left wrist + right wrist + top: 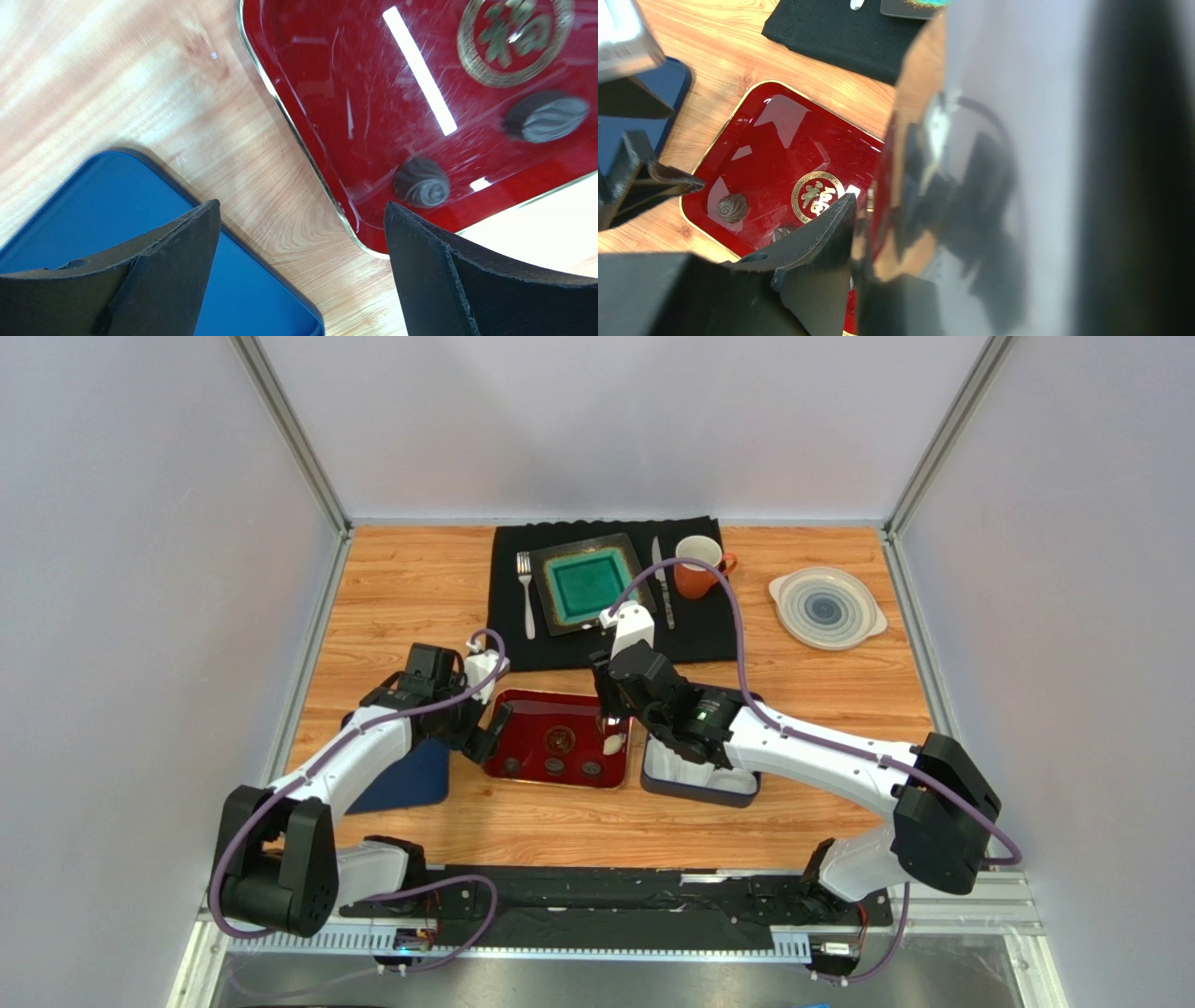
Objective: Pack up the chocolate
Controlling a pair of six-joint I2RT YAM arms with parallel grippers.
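Left wrist view: my left fingers [198, 234] hang released, spread wide over the desk [105, 70], between a flat blue piece [105, 210] and the near corner of the red tray [351, 84]. Two dark rounds of chocolate [421, 180] lie in that tray, one close by a fingertip. On the right wrist view, one of the right fingers [833, 227] shows beside a blurred, shiny grey surface [1018, 175]; I cannot tell whether they clamp it.

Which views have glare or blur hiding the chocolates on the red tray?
Left wrist: sharp; a white light streak glares across the glossy red lacquer tray, yet the dark brown swirled chocolate and dark oval chocolate read clearly. Right wrist: a close, out-of-focus shiny grey surface fills the right half; the tray's left part is clear. Top external: evenly lit, chocolates only small specks.
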